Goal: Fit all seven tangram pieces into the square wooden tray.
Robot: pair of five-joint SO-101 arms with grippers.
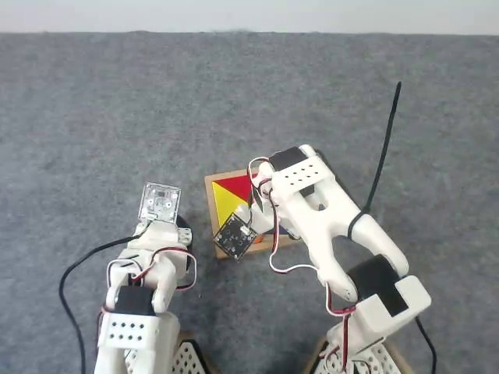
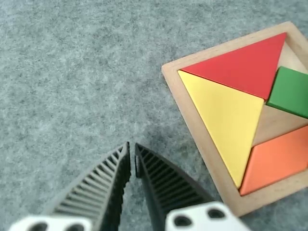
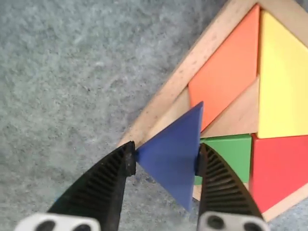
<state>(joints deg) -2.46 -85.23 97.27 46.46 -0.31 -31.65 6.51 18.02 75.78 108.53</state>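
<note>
The square wooden tray [image 2: 195,120] lies on the grey carpet and holds a red triangle [image 2: 240,65], a yellow triangle [image 2: 226,115], a green piece [image 2: 291,91] and an orange piece [image 2: 276,159]. My right gripper [image 3: 165,154] is shut on a blue triangle [image 3: 173,156], held over the tray's rim [image 3: 192,62] beside the green piece [image 3: 231,149] and the orange piece [image 3: 228,82]. Bare tray floor [image 3: 231,113] shows between the orange and green pieces. My left gripper [image 2: 132,147] is shut and holds nothing, over the carpet a short way from the tray.
Grey carpet [image 1: 117,117] covers the whole table, with open room to the left and behind the tray [image 1: 210,183]. The right arm [image 1: 327,218] reaches across the tray's right side. A black cable [image 1: 386,148] runs back from that arm.
</note>
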